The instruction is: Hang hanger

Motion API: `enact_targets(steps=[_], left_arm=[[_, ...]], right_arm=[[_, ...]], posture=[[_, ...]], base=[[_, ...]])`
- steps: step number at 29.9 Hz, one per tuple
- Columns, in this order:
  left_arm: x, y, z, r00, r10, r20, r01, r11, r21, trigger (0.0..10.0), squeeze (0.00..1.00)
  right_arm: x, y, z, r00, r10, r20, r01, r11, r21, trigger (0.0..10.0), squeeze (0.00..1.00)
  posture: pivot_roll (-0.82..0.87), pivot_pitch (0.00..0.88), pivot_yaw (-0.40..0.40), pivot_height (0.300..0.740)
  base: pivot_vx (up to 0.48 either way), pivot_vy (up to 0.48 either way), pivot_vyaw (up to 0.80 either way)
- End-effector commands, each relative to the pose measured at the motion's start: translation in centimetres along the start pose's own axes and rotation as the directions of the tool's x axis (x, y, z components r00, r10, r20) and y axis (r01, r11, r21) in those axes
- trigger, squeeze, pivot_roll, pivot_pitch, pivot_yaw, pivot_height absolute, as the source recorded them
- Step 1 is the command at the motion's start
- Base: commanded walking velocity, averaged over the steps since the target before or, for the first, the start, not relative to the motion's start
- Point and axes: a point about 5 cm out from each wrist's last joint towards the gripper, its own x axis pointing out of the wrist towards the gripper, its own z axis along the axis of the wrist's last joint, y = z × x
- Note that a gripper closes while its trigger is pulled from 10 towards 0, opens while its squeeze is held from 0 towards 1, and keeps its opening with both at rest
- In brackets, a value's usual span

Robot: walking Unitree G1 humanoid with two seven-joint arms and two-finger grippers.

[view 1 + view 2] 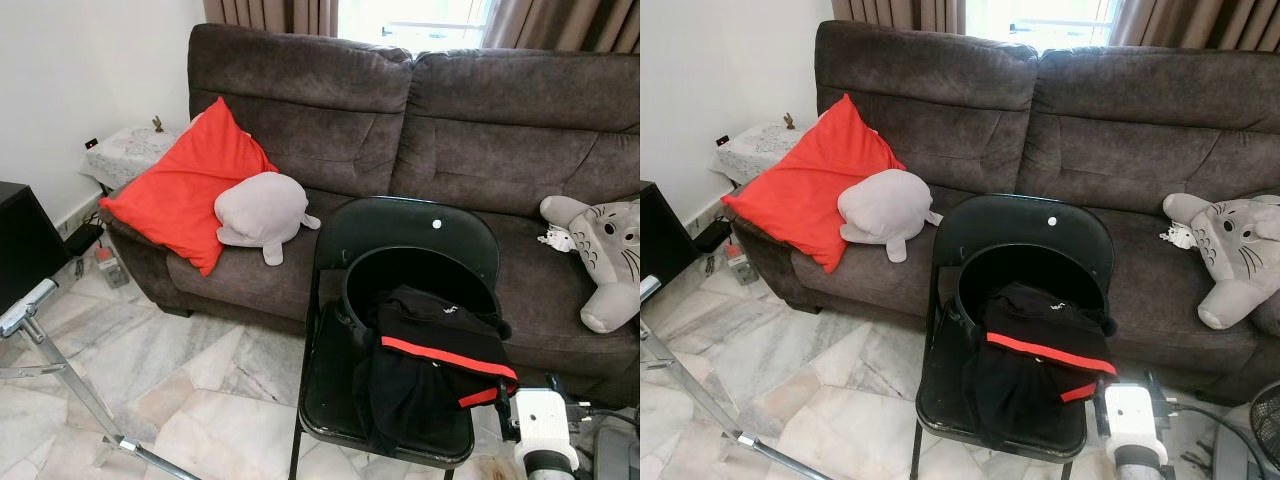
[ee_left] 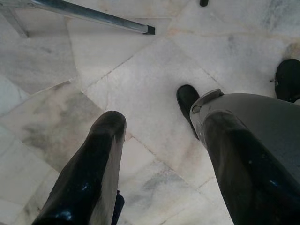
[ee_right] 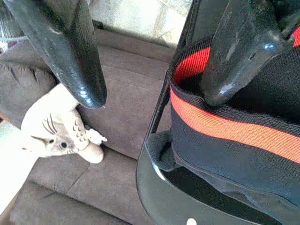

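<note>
Metal stand (image 1: 60, 370) at near left on marble floor (image 1: 200, 390); left gripper (image 2: 159, 164) hangs over the floor, fingers apart, holding nothing. Red cushion (image 1: 185, 185) and grey plush (image 1: 262, 212) lie on left of brown sofa (image 1: 450, 120). Black folding chair (image 1: 400, 330) stands centre, just in front of sofa, w/ black basket (image 1: 420, 275) on its seat; black garment w/ red stripe (image 1: 440, 360) spills from basket over seat edge. Can't make out a hanger. Right gripper (image 3: 154, 70) at chair's right side, fingers spread, one fingertip (image 3: 225, 79) against the striped fabric, not clamped. Grey cat plush (image 1: 605, 250) on sofa's far right.
</note>
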Motion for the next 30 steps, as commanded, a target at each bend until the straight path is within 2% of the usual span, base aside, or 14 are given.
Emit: enact_targets(steps=[1, 9, 13, 14, 16, 17, 24, 30], left_arm=[[-0.1, 0.4, -0.3, 1.0, 0.009, -0.013, -0.009, 1.0, 0.012, 10.0, 0.0], [-0.1, 0.4, -0.3, 1.0, 0.009, -0.013, -0.009, 1.0, 0.014, 10.0, 0.0], [-0.1, 0.3, -0.2, 1.0, 0.008, -0.012, -0.007, 1.0, 0.016, 10.0, 0.0], [-0.1, 0.3, -0.2, 1.0, 0.008, -0.011, -0.007, 1.0, 0.015, 10.0, 0.0], [-0.1, 0.3, -0.2, 1.0, 0.008, -0.01, -0.008, 1.0, 0.015, 10.0, 0.0], [-0.1, 0.3, -0.2, 1.0, 0.008, -0.01, -0.007, 1.0, 0.014, 10.0, 0.0], [-0.1, 0.4, -0.2, 1.0, 0.007, -0.013, -0.007, 1.0, 0.016, 10.0, 0.0], [-0.1, 0.4, -0.3, 1.0, 0.01, -0.012, -0.01, 1.0, 0.016, 10.0, 0.0]], right_arm=[[0.4, -0.2, 0.9, 0.999, -0.021, 0.047, 0.022, 0.999, -0.027, 10.0, 0.0], [1.0, -0.6, 1.8, 0.995, -0.054, 0.081, 0.052, 0.998, 0.02, 10.0, 0.0], [1.1, -0.5, 1.7, 0.996, -0.056, 0.065, 0.053, 0.998, 0.041, 10.0, 0.0], [1.3, -0.1, 0.7, 0.999, -0.033, -0.023, 0.034, 0.996, 0.078, 10.0, 0.0], [1.3, 0.3, 0.1, 0.997, -0.004, -0.08, 0.012, 0.995, 0.1, 10.0, 0.0], [1.3, 0.4, 0.1, 0.997, 0.011, -0.081, -0.001, 0.992, 0.123, 10.0, 0.0], [1.9, 0.5, 0.6, 0.997, 0.014, -0.07, -0.006, 0.992, 0.123, 10.0, 0.0], [3.1, 0.1, 2.1, 1.0, -0.001, 0.002, 0.001, 0.994, 0.106, 10.0, 0.0]], posture=[[-0.06, 0.0, 0.005, 0.74], [-0.07, 0.0, 0.008, 0.74], [-0.07, 0.0, 0.007, 0.74], [-0.06, 0.0, 0.006, 0.74], [-0.06, 0.0, 0.006, 0.74], [-0.06, 0.0, 0.006, 0.74], [-0.06, 0.0, 0.009, 0.74], [-0.06, 0.0, 0.013, 0.74]], base=[[0.0, 0.0, 0.0], [0.0, 0.0, 0.0], [0.0, 0.0, 0.0], [0.0, 0.0, 0.0], [0.0, 0.0, 0.0], [0.0, 0.0, 0.0], [0.0, 0.0, 0.0], [0.0, 0.0, 0.0]])
